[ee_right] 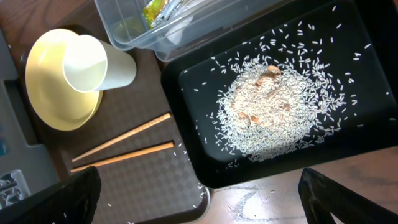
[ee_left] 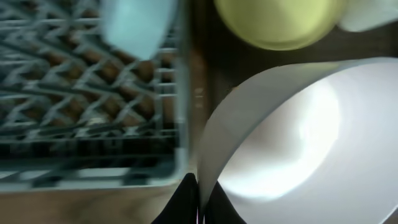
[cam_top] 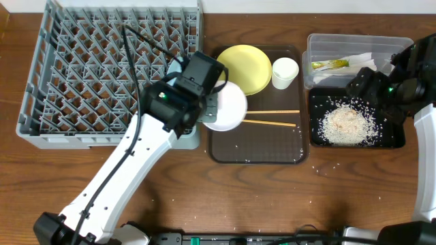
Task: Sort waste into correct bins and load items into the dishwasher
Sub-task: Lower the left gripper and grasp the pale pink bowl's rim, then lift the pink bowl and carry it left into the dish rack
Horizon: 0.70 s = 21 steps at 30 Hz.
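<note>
The white bowl [cam_top: 228, 109] sits over the left edge of the brown serving tray [cam_top: 272, 146], on the side facing the grey dish rack [cam_top: 82, 82]. The left gripper [ee_left: 198, 202] has it by the rim. In the left wrist view the two dark fingers are closed tight with the thin wall between them, one inside and one outside. The bowl looks tipped, and I would guess it is off the tray, though I cannot be sure.

It looks rigid, smooth and glossy, light but likely to slip. If it is ceramic, a knock against the rack's pegs could chip it. A rim pinch is a sensible hold, but the bowl can swing in it, so a slow carry would be wise.

The left arm stretches in a long diagonal from the near left corner of the table, with its wrist over the tray's left rim. A light blue bowl [ee_left: 137, 28] already rests in the rack.

The yellow plate [cam_top: 245, 64], small white cup [cam_top: 285, 71] and chopsticks [cam_top: 272, 117] lie on the tray. To the right of the tray, the right gripper [ee_right: 199, 199] hangs over the black tray [ee_right: 199, 124] of rice [cam_top: 347, 124], its jaws spread wide and holding nothing.
</note>
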Available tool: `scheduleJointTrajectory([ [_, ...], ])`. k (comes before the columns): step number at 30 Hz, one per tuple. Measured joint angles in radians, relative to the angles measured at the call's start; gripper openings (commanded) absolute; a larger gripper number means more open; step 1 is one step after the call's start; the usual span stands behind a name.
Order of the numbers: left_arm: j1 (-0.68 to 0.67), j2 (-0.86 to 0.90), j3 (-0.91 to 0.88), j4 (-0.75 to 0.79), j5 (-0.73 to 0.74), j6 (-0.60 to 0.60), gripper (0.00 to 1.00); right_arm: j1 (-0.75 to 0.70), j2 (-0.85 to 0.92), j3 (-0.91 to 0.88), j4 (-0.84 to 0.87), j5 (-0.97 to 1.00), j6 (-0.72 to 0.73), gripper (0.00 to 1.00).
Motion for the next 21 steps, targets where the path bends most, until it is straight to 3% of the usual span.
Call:
scheduleJointTrajectory([
  [21,0.042,0.024,0.0,-0.046,-0.133,0.0,0.07,0.0,0.0,0.0,0.0,0.0,0.0,0.99],
])
